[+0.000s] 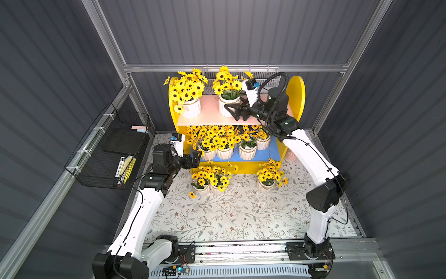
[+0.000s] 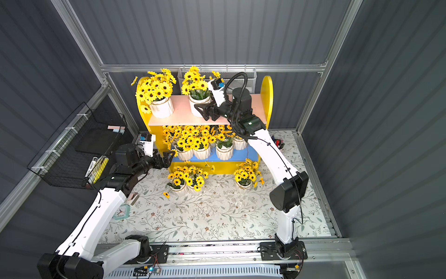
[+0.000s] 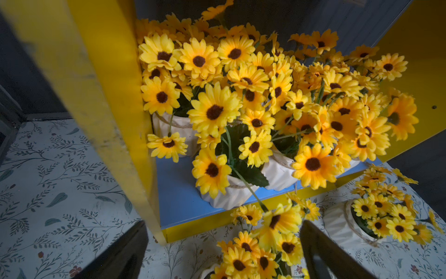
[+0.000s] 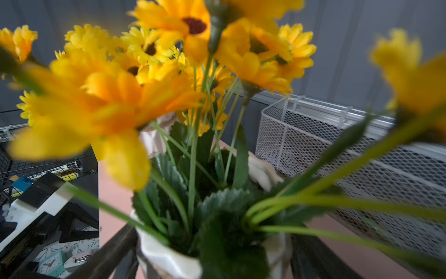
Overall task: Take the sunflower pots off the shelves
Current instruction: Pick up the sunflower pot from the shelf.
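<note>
The yellow shelves [image 1: 295, 96] stand at the back of the table. Two sunflower pots are on the pink upper board [image 1: 207, 113]: a left one [image 1: 191, 108] and a right one [image 1: 226, 106]. My right gripper [image 1: 233, 110] is shut on the right pot [image 4: 164, 256], which stands on the board with a finger on each side. Several pots [image 1: 224, 153] crowd the blue lower board [image 1: 270, 152]. Three pots [image 1: 201, 189] [image 1: 217, 188] [image 1: 265, 186] stand on the table in front. My left gripper [image 1: 196, 157] is open at the lower board's left end, holding nothing [image 3: 224, 253].
A black wire basket [image 1: 111, 149] with markers hangs on the left wall. A white mesh basket [image 4: 337, 149] hangs behind the shelves. A teal clock [image 2: 119, 212] lies by the left arm, and pens [image 2: 278, 143] show behind the right arm. A floral mat [image 1: 241, 212] covers the table.
</note>
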Controlling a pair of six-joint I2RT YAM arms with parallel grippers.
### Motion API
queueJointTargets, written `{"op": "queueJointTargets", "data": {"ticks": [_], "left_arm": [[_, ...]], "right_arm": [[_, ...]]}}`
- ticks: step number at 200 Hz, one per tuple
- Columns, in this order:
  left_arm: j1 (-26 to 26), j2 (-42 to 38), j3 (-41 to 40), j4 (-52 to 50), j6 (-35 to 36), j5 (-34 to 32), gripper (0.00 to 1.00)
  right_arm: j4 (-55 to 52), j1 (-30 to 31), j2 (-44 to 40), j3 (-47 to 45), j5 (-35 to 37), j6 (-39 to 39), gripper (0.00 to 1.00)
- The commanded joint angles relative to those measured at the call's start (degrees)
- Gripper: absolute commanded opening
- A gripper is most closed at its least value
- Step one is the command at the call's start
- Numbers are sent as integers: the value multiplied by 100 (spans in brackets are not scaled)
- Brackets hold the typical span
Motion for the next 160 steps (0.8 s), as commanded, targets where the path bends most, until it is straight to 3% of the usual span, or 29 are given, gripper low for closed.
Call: {"op": "queueJointTargets", "data": {"ticks": [1, 34, 58, 160], "left_arm": [[36, -127, -104, 116, -53, 128, 99], [36, -103, -106, 172, -44, 176, 99], [36, -95, -100, 231, -18, 204, 99], [36, -75, -118, 285, -9, 222, 100]], "right_arm": [[133, -198, -516, -599, -31, -33, 65], [41, -373, -1018, -1085, -48, -201, 72], [-211, -382, -1019, -939, -73, -279, 99], [184, -399, -555, -656, -210, 306, 99]]}}
